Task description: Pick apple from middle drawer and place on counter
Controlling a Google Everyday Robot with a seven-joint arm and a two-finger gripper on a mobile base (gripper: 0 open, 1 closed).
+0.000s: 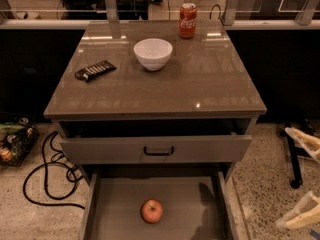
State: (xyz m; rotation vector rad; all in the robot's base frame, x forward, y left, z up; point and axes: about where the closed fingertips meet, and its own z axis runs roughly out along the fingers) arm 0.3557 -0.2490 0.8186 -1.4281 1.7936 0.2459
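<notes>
The red apple [151, 210] with yellowish patches lies on the flat floor of the pulled-out grey middle drawer [115, 216], near its middle. The glossy brown-grey counter [150, 91] is above it. My gripper [303, 179] is at the right edge of the camera view, beside the cabinet and well to the right of the apple. Its two cream fingers are spread wide apart, one [303, 139] above and one [300, 216] below. It is open and holds nothing.
On the counter stand a white bowl [153, 53], a red soda can [187, 20] at the back and a dark snack bar [95, 70] at the left. The shallower drawer with a dark handle [158, 150] is slightly open above the apple. Black cables [45, 179] lie on the floor at left.
</notes>
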